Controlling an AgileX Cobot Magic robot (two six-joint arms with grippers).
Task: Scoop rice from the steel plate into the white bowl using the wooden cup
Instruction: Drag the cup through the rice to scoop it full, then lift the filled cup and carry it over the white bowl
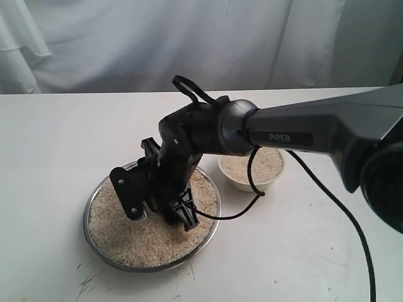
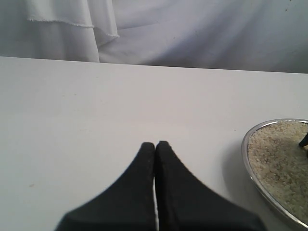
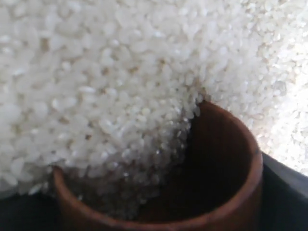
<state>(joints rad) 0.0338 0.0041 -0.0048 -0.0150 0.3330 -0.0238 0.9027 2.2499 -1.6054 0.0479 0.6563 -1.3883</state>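
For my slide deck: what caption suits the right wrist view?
Close-up of the cup dug into the rice, grains spilling over its rim into the dark inside.

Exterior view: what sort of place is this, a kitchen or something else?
Probably a robot test bench, not a kitchen: a bare white table with a white cloth backdrop, and a black robot arm marked PIPER reaching into a steel plate of rice beside a white bowl.

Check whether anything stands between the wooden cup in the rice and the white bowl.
The plate's rim and the arm's cable do. From the wooden cup, the white bowl sits just past the steel plate's rim; only the arm's black cable droops before it.
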